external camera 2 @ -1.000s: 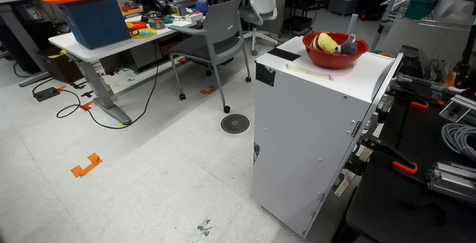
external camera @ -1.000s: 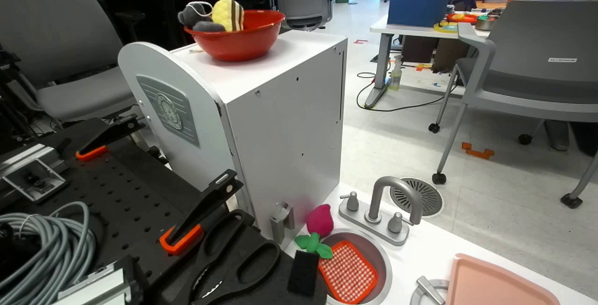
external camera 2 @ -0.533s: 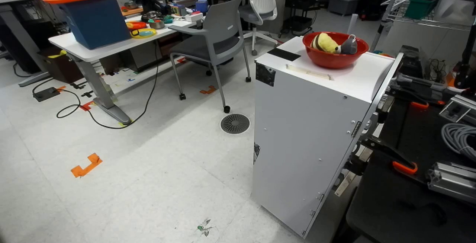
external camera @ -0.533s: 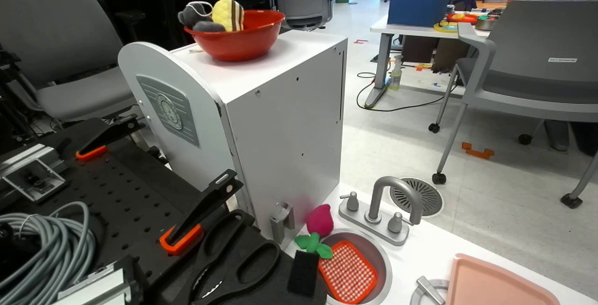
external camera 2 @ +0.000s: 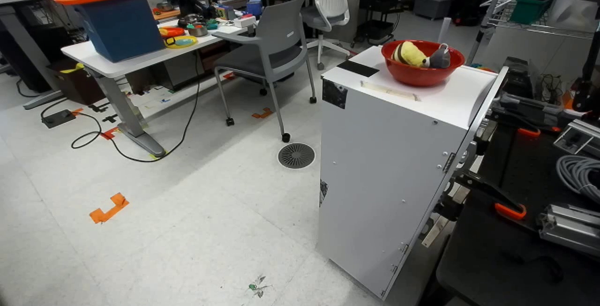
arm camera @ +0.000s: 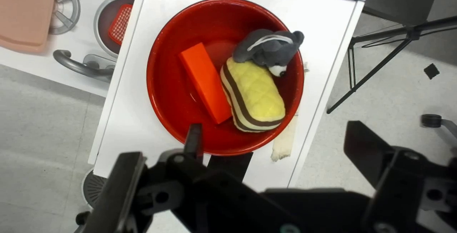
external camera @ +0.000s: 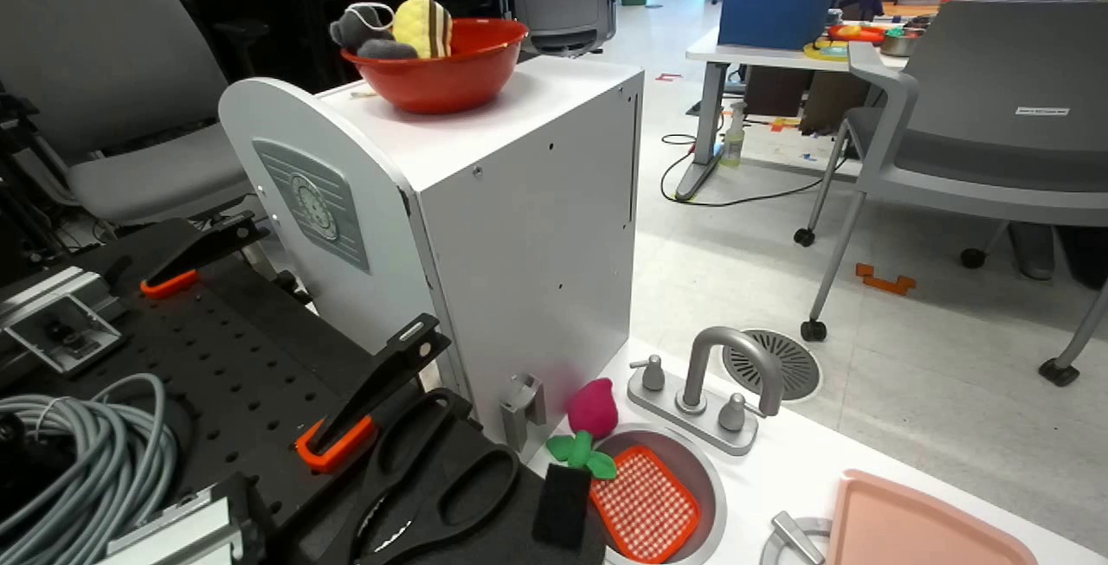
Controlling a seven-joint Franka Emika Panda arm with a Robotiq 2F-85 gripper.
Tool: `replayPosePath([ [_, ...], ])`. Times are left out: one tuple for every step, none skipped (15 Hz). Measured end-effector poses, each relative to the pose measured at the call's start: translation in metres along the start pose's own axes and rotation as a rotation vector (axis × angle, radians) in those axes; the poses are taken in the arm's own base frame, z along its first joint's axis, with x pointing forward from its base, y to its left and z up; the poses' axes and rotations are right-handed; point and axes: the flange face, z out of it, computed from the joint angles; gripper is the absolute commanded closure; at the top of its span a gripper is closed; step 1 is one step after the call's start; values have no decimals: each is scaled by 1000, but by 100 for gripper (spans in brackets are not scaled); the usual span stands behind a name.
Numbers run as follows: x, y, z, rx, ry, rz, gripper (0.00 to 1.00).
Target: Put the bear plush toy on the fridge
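Bear plush (arm camera: 269, 49), upper middle of wrist view | likely light, squashy; I'd pinch its middle | gripper (arm camera: 274, 126) wide apart, holding nothing

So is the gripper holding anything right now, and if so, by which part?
Nothing is held: the gripper is open, and the bear lies in the red bowl on the fridge.

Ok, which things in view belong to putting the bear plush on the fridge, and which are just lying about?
For the job:
bear plush toy
fridge
gripper, open

Just lying about:
red bowl, holding the bear
yellow striped plush
orange block
pink toy
coiled grey cable
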Motion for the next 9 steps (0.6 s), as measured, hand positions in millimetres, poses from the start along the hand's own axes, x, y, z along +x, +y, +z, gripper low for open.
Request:
replayPosePath([
  [0,0,2,-1,-4,-2,0],
  [1,-1,4,-1,-7,-5,0],
  [2,-2,8,0,-11,-8,0],
  [3,-2,12,1,-15,-10,0],
  [4,-2,15,3,-18,-12,0],
  [5,-2,20,4,-22,-13,0],
  [6,-2,24,5,-26,-14,0],
  [7,-2,28,5,-26,-19,0],
  [9,-1,33,5,-25,-29,0],
])
